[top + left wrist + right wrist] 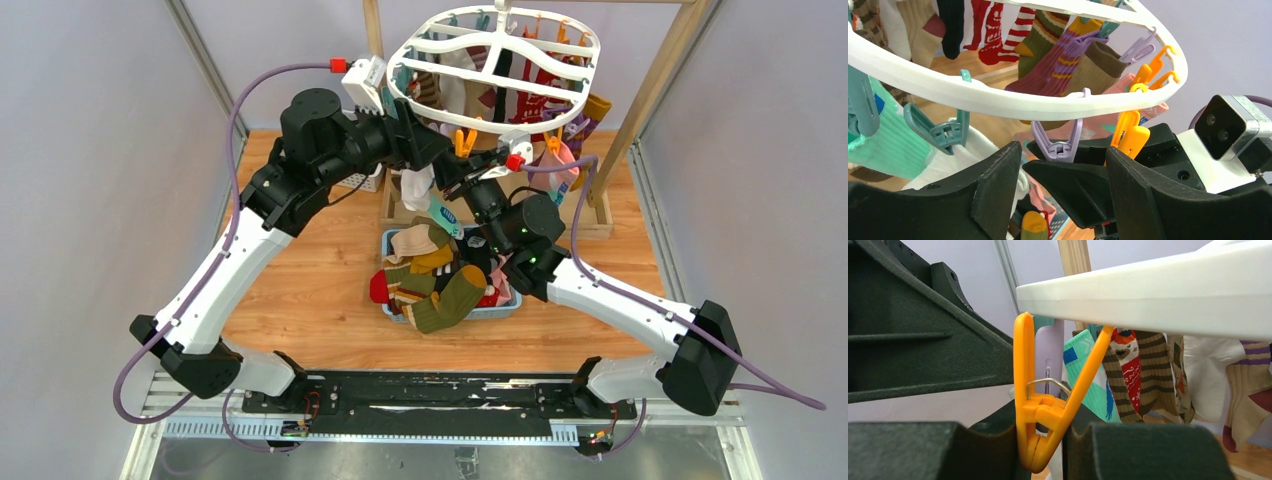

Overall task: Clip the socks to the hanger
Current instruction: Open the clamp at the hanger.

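The white oval hanger (495, 70) hangs at the top centre, with several socks clipped along its far rim (1058, 60). My right gripper (1040, 430) sits under the hanger's near rim (1148, 295) and is shut on the lower part of an orange clothespin (1040, 410), whose tip is open; the pin also shows in the top view (465, 143). My left gripper (1063, 165) is open just below the rim, with a purple clothespin (1058, 142) between its fingers. A white sock (415, 185) hangs under a teal clothespin (940, 132) to its left.
A blue basket (505, 305) heaped with loose socks (430, 280) stands on the wooden table below both grippers. A white lattice basket (365, 182) is behind the left arm. Wooden rack poles (660, 85) stand right and left of the hanger.
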`<state>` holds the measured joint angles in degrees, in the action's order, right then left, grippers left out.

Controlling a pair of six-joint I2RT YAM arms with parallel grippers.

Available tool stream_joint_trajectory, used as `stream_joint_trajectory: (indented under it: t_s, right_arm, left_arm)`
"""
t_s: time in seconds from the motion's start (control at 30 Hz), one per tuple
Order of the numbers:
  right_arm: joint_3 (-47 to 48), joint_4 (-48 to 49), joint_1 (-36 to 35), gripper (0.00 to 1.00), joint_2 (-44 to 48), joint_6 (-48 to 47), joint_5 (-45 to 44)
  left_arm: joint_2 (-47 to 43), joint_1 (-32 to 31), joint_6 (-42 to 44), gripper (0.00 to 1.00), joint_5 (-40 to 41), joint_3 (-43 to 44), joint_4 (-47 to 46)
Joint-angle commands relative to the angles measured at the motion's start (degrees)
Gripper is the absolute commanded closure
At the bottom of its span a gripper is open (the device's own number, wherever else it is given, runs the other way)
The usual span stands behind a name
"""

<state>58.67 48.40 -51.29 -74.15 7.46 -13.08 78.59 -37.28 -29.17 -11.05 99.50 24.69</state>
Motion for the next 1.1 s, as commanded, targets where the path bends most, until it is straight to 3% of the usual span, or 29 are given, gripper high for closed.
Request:
stream_joint_trajectory:
  t_s: [0.0, 0.57, 0.77, 0.83, 0.97, 1.07]
  right_arm:
    - [2.1, -0.5, -1.5, 0.93, -0.5, -0.7, 3.5]
    - [2.8, -1.5, -1.6, 0.93, -1.6, 0.2, 5.1]
    - [3.0, -1.7, -1.5, 0.90, -2.0, 0.2, 4.8]
    - [3.0, -2.5, -1.5, 0.80, -1.9, 0.1, 4.1]
    - [1.5, -4.8, -1.5, 0.46, -0.2, 0.2, 1.4]
    - [-2.1, -6.8, -1.5, 0.35, 3.5, 0.4, 0.9]
  left_arm:
    - [-0.7, 0.1, -0.5, 0.33, 0.8, -0.2, -0.1]
    - [4.6, 3.9, -5.8, 0.49, -7.3, 4.2, -4.7]
    - [3.8, 4.0, -3.6, 0.65, -4.0, 3.7, -3.2]
    - [3.6, 4.0, -2.5, 0.74, -1.1, 3.6, -1.7]
    - [3.0, 4.0, -0.9, 0.85, 1.4, 3.4, 0.3]
    - [2.8, 4.0, 0.1, 0.92, 1.4, 3.5, 0.8]
